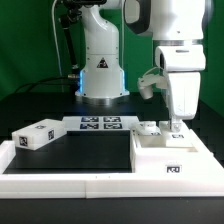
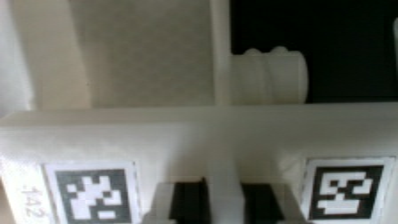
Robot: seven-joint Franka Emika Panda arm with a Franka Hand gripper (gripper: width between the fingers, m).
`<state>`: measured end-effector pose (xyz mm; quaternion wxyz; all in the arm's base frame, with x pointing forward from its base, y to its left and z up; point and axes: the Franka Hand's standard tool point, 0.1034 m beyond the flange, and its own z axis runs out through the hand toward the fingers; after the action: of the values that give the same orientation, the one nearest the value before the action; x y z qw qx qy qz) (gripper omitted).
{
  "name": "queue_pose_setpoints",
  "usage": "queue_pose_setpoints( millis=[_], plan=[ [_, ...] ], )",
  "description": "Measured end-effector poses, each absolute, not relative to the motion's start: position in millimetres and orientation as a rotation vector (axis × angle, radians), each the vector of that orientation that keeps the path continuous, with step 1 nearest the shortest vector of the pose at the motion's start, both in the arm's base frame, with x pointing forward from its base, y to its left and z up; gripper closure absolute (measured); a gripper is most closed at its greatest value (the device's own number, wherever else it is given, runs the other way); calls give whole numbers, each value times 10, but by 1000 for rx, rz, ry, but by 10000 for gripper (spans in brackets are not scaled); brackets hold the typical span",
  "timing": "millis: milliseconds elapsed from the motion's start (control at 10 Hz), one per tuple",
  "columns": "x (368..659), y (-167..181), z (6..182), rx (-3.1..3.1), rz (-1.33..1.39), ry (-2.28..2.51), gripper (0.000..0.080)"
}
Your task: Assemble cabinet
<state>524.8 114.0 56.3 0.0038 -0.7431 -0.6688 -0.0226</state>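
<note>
Exterior view: my claw (image 1: pixel 176 127) hangs over the cabinet (image 1: pixel 170 158), which sits at the exterior view's right, near the marker board (image 1: pixel 100 123). I cannot tell how wide the claw stands.

Wrist view: the cabinet's white body shows two markers close up.

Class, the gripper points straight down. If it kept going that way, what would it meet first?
Probably the cabinet, whose white top lies directly under the gripper. Depth is unclear, so they may be touching now.
</note>
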Motion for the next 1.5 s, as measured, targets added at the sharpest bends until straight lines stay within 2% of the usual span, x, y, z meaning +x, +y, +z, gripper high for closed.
queue_pose_setpoints(
  millis=[500, 1000, 1500],
  plan=[
    [5635, 1094, 573, -2345, -54, -2078, 729],
    [5800, 1077, 560, -2338, -55, -2082, 729],
    [5804, 1082, 561, -2308, -10, -2096, 729]
  ],
)
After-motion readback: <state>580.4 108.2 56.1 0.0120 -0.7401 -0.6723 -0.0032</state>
